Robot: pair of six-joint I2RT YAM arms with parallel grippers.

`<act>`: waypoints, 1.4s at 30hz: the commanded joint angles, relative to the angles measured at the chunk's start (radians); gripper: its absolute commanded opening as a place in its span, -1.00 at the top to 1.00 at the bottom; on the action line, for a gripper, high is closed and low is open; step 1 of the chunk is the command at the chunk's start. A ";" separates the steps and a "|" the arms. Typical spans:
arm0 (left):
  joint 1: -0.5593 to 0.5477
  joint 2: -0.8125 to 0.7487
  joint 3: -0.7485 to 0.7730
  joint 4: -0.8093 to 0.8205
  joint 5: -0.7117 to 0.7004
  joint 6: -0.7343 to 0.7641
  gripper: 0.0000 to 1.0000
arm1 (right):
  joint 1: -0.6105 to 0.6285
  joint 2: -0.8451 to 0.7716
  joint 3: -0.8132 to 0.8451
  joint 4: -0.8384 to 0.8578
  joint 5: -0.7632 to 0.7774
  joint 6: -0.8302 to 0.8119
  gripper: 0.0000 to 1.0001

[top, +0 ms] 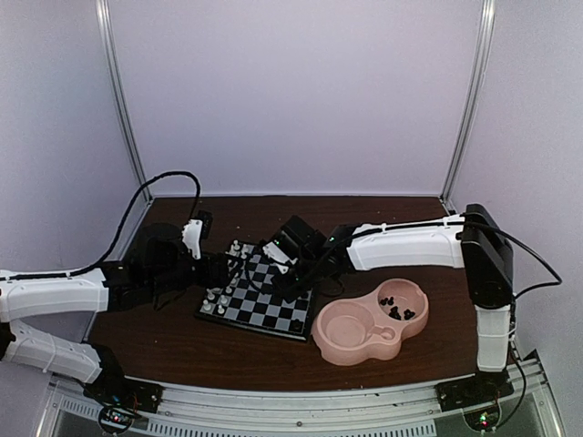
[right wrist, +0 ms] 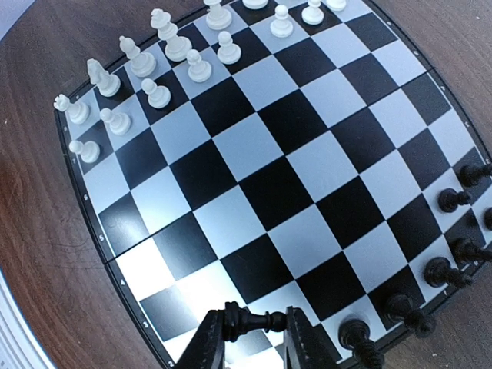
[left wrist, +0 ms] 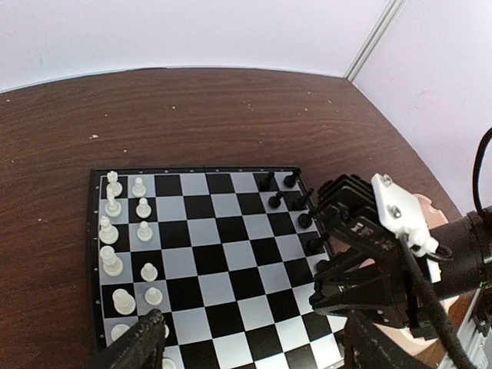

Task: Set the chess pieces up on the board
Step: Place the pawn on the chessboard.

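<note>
Small chess board (top: 269, 309) at the middle of a dark wooden tabletop (top: 228, 364), seen from above and from both wrists. White pieces (right wrist: 175, 48) stand in two rows along the edge nearest my left arm. That side looks complete or close to it, though I cannot count every man. Black pieces (right wrist: 440, 271) stand along the opposite edge, with gaps in their rows. My right tool (right wrist: 257, 334) hangs low over the black side, its fingers closed on one black piece (right wrist: 244, 319) lying sideways between them. My left tool (left wrist: 254, 342) hovers over the white side, spread wide and holding nothing. Right of the board, a pink dish (top: 351, 330) holds several waiting black chessmen (top: 397, 309) in its far bowl. I judge the job past halfway, with only black left to place.
</note>
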 commanded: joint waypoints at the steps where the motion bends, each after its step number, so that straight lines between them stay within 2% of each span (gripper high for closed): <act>1: -0.001 -0.027 -0.026 0.034 -0.088 0.003 -0.61 | 0.014 0.061 0.074 -0.021 -0.005 -0.010 0.52; 7: 0.000 -0.044 -0.045 0.028 -0.186 -0.016 -0.68 | 0.017 0.117 0.110 -0.028 0.032 -0.006 0.51; 17: -0.001 -0.027 -0.035 0.018 -0.191 -0.005 -0.68 | 0.019 0.165 0.143 -0.025 0.031 -0.015 0.37; 23: -0.001 -0.023 -0.026 0.008 -0.184 0.007 -0.68 | 0.021 0.164 0.140 -0.016 0.038 -0.016 0.17; 27: -0.001 -0.022 -0.025 0.008 -0.182 0.009 -0.68 | 0.021 0.154 0.133 -0.007 0.036 -0.015 0.16; 32: -0.001 -0.010 -0.008 -0.009 -0.160 0.030 -0.68 | 0.024 0.075 0.071 0.050 0.023 -0.016 0.16; 38: 0.000 0.052 0.033 -0.022 -0.108 0.089 -0.61 | 0.024 -0.115 -0.106 0.198 0.002 -0.007 0.11; 42: -0.001 0.127 0.075 -0.020 0.009 0.177 -0.56 | 0.023 -0.218 -0.195 0.249 0.060 0.012 0.13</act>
